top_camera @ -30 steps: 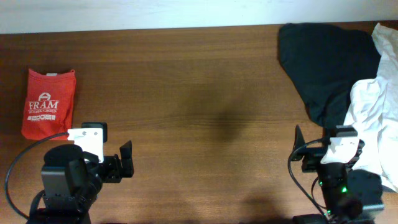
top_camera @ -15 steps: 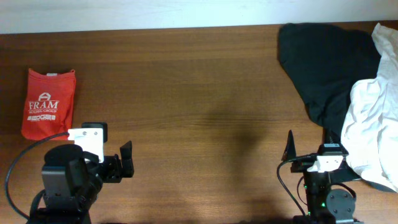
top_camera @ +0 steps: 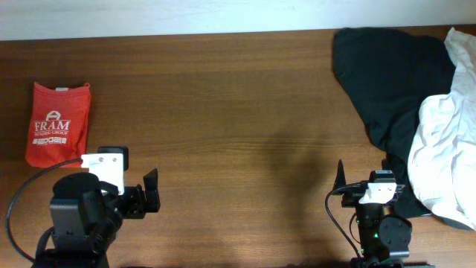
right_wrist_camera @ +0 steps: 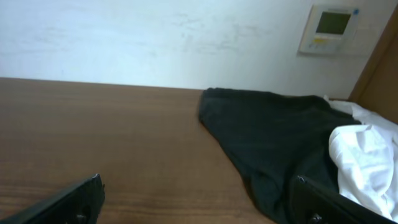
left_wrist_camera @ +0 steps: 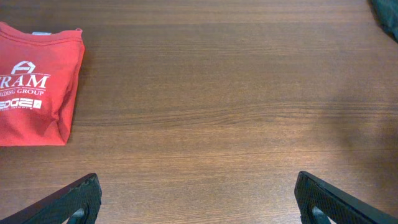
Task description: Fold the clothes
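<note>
The clothes, a red-orange T-shirt (top_camera: 59,123) with white lettering, lie folded flat at the table's left side; the left wrist view shows them at the upper left (left_wrist_camera: 34,93). My left gripper (top_camera: 111,192) sits near the front edge just below the shirt, open and apart from it, with only bare wood between its fingers (left_wrist_camera: 199,199). My right gripper (top_camera: 373,184) hangs open near the front right, beside the black and white garments, with nothing between its fingers (right_wrist_camera: 199,199).
A black garment (top_camera: 390,74) is spread over the back right corner (right_wrist_camera: 267,137). A crumpled white garment (top_camera: 446,149) lies partly over it at the right edge (right_wrist_camera: 364,155). Brown wooden table (top_camera: 238,112). A wall panel (right_wrist_camera: 331,28) hangs behind.
My right arm has drawn back toward the front edge and a little left, away from the white garment. The left arm and the red shirt have not moved.
</note>
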`<state>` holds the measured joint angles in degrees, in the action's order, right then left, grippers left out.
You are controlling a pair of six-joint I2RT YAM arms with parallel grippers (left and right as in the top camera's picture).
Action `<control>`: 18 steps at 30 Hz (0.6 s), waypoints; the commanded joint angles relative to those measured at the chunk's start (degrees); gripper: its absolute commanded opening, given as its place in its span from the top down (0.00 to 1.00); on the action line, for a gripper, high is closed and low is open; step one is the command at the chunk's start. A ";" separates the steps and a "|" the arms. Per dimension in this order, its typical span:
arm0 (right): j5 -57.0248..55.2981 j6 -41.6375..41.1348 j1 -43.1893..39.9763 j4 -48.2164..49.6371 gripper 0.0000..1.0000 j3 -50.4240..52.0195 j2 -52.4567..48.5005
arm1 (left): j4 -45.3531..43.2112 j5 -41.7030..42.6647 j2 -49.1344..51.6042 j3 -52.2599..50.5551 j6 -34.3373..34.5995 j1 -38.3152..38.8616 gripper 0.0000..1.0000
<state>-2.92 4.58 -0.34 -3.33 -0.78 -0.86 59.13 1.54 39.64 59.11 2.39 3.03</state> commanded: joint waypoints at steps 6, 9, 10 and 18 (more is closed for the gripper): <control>1.81 1.01 -0.44 -1.31 0.01 0.46 0.68 | 0.07 0.22 -0.13 -0.22 -0.70 -0.20 0.01; 1.81 0.98 -0.44 -1.33 0.01 0.46 0.68 | 0.07 0.22 -0.13 -0.22 -0.70 -0.20 0.01; 1.81 0.98 -0.44 -1.33 0.01 0.46 0.68 | 0.07 0.22 -0.11 -0.22 -0.70 -0.20 0.01; 1.81 0.98 -0.44 -1.33 0.01 0.46 0.66 | 0.07 0.22 -0.11 -0.22 -0.70 -0.20 0.01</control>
<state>-1.85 5.17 -0.36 -4.29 -0.78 -0.80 59.18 1.54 39.64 59.11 2.39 3.03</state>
